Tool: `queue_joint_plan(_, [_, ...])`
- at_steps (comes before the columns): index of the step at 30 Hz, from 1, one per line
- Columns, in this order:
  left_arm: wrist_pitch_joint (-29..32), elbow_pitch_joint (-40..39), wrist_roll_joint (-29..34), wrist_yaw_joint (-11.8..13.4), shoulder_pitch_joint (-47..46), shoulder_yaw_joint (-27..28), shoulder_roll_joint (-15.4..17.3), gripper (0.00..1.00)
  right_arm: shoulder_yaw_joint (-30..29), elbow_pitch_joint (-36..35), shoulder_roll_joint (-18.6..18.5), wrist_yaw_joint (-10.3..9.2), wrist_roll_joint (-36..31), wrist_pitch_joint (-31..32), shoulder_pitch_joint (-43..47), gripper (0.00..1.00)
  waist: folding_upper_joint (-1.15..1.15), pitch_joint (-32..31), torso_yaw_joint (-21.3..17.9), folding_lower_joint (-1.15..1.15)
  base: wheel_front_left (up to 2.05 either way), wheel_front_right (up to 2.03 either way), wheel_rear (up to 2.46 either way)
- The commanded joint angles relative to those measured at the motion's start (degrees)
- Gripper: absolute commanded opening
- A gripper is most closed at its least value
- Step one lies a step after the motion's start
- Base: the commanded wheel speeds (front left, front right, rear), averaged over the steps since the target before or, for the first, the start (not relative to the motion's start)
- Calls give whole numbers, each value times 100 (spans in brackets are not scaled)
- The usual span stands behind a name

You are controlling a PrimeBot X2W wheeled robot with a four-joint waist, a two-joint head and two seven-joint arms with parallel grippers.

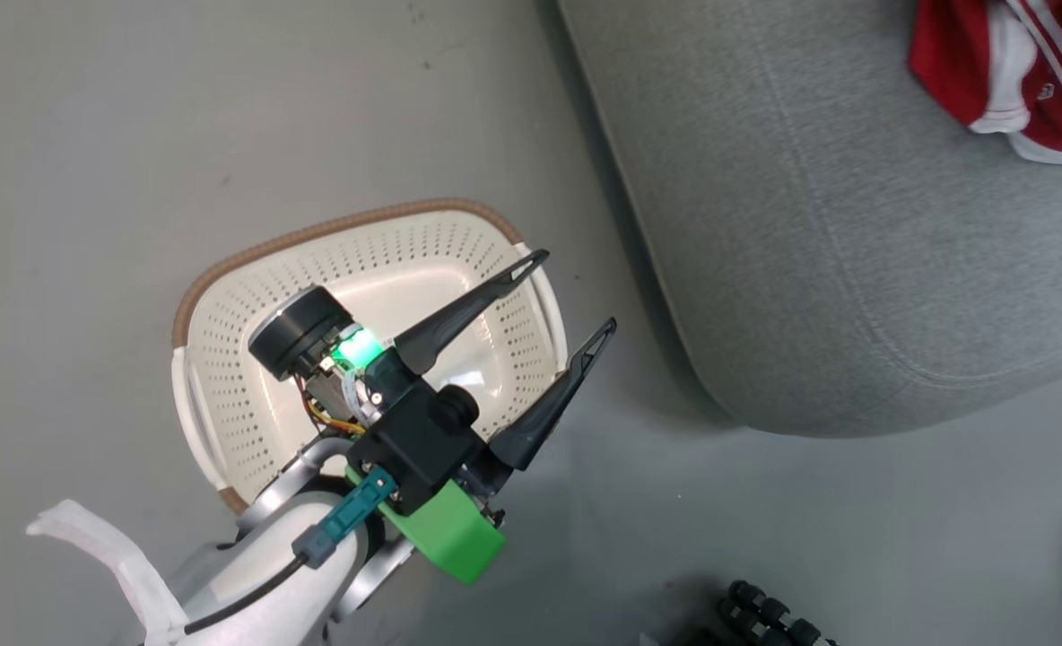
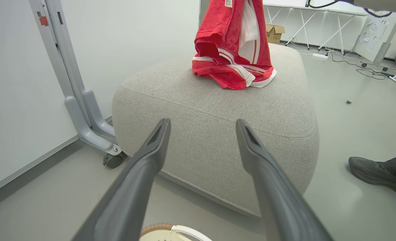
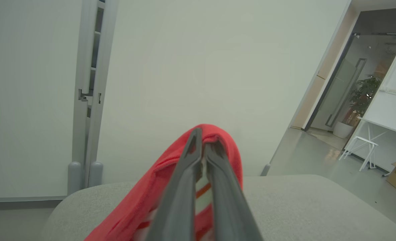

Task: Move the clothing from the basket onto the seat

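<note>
The cream perforated basket (image 1: 226, 359) with its brown rim stands on the floor, nothing showing in it. Over its right side hangs my left gripper (image 1: 578, 296), fingers spread wide and empty; in the left wrist view this gripper (image 2: 203, 124) points at the grey seat (image 2: 218, 110). Red clothing (image 1: 1024, 67) with white trim lies bunched at the seat's (image 1: 809, 224) far right. That clothing (image 2: 233, 50) hangs from above, its lower folds resting on the cushion top. My right gripper (image 3: 203, 139) is shut on the red clothing (image 3: 151, 194), above the seat (image 3: 301, 204).
A grey wheeled stand (image 2: 84, 110) stands against the white wall left of the seat. A person's dark shoe (image 2: 378, 174) rests on the floor to the right. Tables, cables and a cardboard box (image 2: 274, 32) stand far behind. A dark ribbed object (image 1: 773, 615) lies at the bottom.
</note>
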Motion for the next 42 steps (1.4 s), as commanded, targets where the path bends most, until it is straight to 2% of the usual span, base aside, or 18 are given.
queue_joint_plan(1, [-49, 36, 34, -27, -139, -4, 7, 100, -57, 294, 37, -5, 100, -41, -34, 0, 0, 440, 380, -1, 0, 0, 0])
queue_joint_plan(6, [-108, 124, 23, -43, -226, -43, 4, 100, -349, 1263, 208, -5, 116, -112, 170, 0, 0, 543, 434, -1, 0, 0, 0])
queue_joint_plan(8, [-130, 175, 9, -39, -231, -55, 12, 100, -485, 1512, 279, -5, 121, -139, 244, 41, 0, 530, 436, -1, 0, 0, 0])
queue_joint_plan(9, [-138, 208, -2, -33, -225, -57, 21, 100, -555, 1615, 339, -5, 97, -146, 311, 58, 0, 502, 428, -1, 0, 0, 0])
queue_joint_plan(10, [-149, 226, -11, -28, -218, -58, 19, 100, -609, 1624, 388, -5, 89, -146, 370, 69, 0, 474, 423, -1, 0, 0, 0])
queue_joint_plan(11, [-160, 237, -17, -20, -217, -55, 17, 100, -686, 1576, 429, -5, 86, -149, 427, 97, 0, 445, 418, -1, 0, 0, 0])
queue_joint_plan(12, [-180, 259, -14, -8, -222, -57, 20, 100, -761, 1515, 468, -5, 76, -146, 548, 100, 0, 410, 410, -1, 0, 0, 0])
queue_joint_plan(18, [-339, 451, -107, 59, -87, -56, -46, 100, -1045, 970, 842, -5, -44, -147, 1292, 100, 0, 5, 382, -1, 0, 0, 0])
queue_joint_plan(23, [-518, 622, -232, 206, 137, 17, -108, 100, -1043, 413, 1221, -5, -173, -145, 1959, 100, 0, -428, 367, -1, 0, 0, 0])
queue_joint_plan(32, [-895, 924, -539, 625, 602, 401, -229, 100, -540, -592, 1899, -5, -251, -146, 3087, 100, 0, -1160, 539, -1, 0, 0, 0])
queue_joint_plan(42, [-997, 1012, -674, 1105, 1056, 1185, -405, 100, 282, -1268, 2205, -5, -229, -146, 3857, 100, 0, -1666, 942, -1, 0, 0, 0])
